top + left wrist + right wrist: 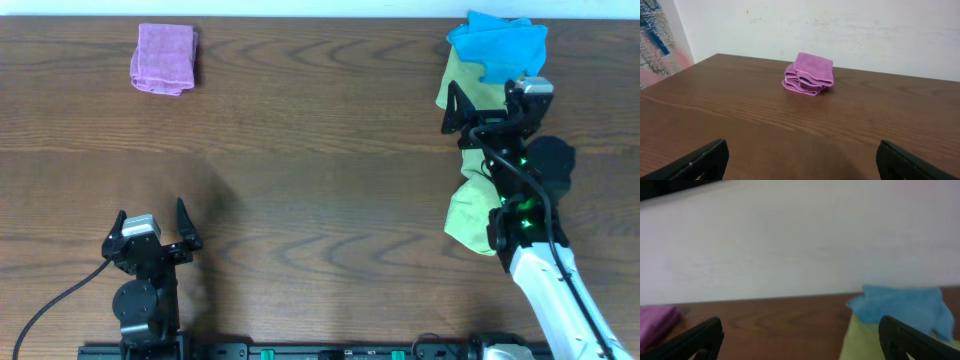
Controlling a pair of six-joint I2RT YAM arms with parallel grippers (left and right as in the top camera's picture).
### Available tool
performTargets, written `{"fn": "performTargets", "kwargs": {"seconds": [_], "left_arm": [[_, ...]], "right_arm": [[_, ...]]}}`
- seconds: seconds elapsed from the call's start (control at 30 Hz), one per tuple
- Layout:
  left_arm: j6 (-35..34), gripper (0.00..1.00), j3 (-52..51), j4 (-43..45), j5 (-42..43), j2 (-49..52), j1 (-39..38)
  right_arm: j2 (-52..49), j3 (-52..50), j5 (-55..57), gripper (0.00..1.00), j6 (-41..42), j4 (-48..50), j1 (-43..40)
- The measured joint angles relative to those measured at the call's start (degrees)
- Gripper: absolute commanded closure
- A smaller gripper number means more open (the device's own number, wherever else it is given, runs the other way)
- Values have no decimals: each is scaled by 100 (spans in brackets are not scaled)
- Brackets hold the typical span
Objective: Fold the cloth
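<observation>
Table (320, 180) wood runs wide between left hand (151, 208) and the cloth (462, 215).

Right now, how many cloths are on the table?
4: purple cloth folded far left; blue cloth far right, overlapping a yellow-green cloth; lime-green cloth nearer, partly hidden by the right arm, which may hide more.

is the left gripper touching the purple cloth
Apart. The overhead view shows a wide gap between the open left gripper and the folded purple cloth far behind it.
</observation>
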State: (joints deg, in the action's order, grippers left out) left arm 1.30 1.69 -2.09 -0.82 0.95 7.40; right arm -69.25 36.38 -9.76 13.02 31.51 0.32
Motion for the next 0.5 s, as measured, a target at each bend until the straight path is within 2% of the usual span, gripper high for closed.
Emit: {"fn": "performTargets", "kwargs": {"seconds": [0.1,0.17,0.27,0.37,0.5], "left_arm": [[0,5,0,0,0,0,0],[0,5,0,0,0,0,0],[0,5,0,0,2,0,0],[2,5,0,0,0,0,0],[0,5,0,0,0,0,0]], "right_arm": [[0,7,-109,1,0,444,-15],[0,116,-146,1,-22,284,-66],[-223,802,-179,1,-188,-1071,-192],[-929,2059,-181,1,-457,-2535,-306],[-1698,3206,105,1,-654,-3797,-422]]}}
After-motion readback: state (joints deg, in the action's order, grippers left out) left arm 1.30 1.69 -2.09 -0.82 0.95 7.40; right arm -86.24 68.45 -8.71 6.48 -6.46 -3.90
